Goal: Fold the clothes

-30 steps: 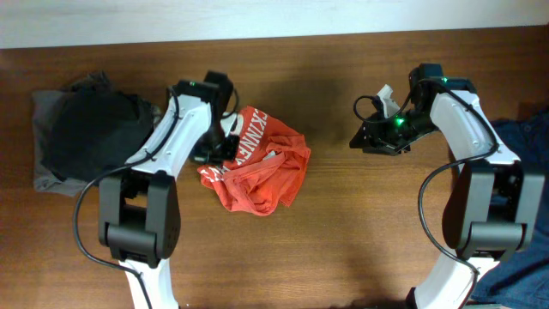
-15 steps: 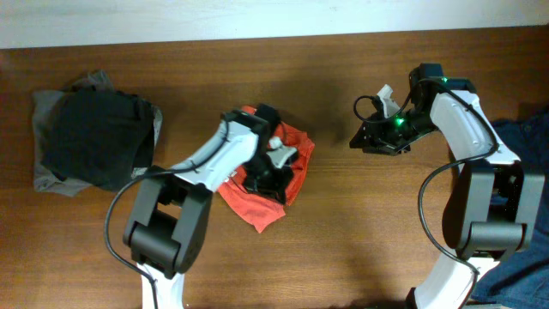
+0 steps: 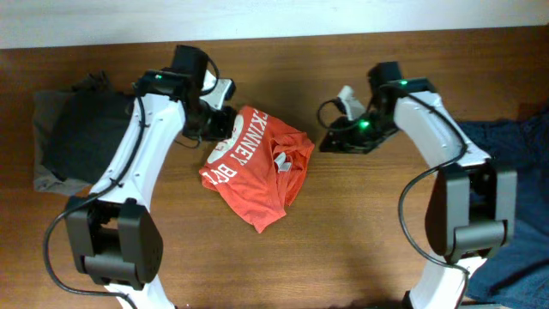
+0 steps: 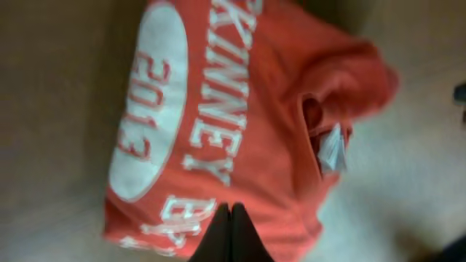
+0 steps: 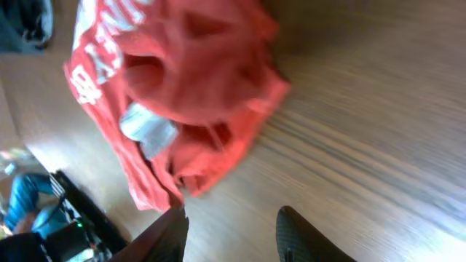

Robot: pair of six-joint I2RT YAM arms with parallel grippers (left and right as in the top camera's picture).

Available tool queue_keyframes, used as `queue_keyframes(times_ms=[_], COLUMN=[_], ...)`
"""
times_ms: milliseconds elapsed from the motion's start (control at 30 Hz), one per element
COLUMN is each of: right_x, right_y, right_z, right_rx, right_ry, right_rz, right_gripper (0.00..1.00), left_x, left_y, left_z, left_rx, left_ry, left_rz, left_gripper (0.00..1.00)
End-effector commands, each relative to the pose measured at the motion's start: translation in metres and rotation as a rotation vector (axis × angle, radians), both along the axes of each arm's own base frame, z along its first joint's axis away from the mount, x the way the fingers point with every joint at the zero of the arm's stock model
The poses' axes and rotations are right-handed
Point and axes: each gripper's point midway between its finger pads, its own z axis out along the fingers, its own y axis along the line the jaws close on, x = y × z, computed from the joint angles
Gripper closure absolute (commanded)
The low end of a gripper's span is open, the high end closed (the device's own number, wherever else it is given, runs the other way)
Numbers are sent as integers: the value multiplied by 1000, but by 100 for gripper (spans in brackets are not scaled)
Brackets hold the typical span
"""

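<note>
The T-shirt [image 3: 257,167] lies between us: our closed left gripper [image 4: 226,227] at its far-left edge, our open, empty right gripper [image 5: 230,227] near its right side.

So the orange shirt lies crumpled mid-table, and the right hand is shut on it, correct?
No. The right hand is open and clear of the orange shirt, as the right wrist view shows. The shirt does lie crumpled mid-table.
</note>
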Motion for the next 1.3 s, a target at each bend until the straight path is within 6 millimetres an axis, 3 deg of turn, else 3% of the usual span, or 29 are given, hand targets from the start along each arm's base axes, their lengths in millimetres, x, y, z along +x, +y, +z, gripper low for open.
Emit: queue_keyframes(times_ms=[0,133,267,400,500,567,633,700,800,900,967,1067,1200,1233,1267], right_x=[10,16,22,24,25,25,24,22,18,16,14,9,8,9,9], right_y=[11,0,-24,-50,-57,-52,-47,-38,-22,-1,9,15,16,16,16], right_z=[20,19,19,19,19,22,25,28,28,22,14,6,4,4,3], right_rx=[61,43,41,39,43,66,92,122,122,88,34,-38,-54,-53,-53], right_ry=[-65,-49,-41,-19,-17,-17,-27,-29,-35,-56,-69,-70,-72,-74,-75], right_rz=[0,-59,-119,-183,-200,-194,-172,-151,-102,-41,-8,23,31,31,30], right_gripper=[55,59,59,59,59,59,58,58,58,58,58,57,45,48,58], left_x=[-1,5,2,-28,-45,-46,-40,-25,4,35,46,44,22,13,8], left_y=[-25,-65,-109,-163,-187,-190,-183,-164,-123,-68,-35,5,26,30,32], left_z=[-34,-65,-90,-76,-69,-62,-50,-25,6,17,11,-9,-37,-51,-59], left_rx=[-79,-154,-230,-375,-385,-379,-380,-377,-303,-177,-119,-32,-19,-14,-13], left_ry=[72,90,122,166,157,161,153,128,60,-18,-20,31,140,182,201], left_rz=[-40,-108,-142,-266,-353,-358,-350,-324,-232,-112,-40,12,37,45,50], left_gripper=[100,100,100,100,100,100,100,100,98,72,62,46,30,27,27])
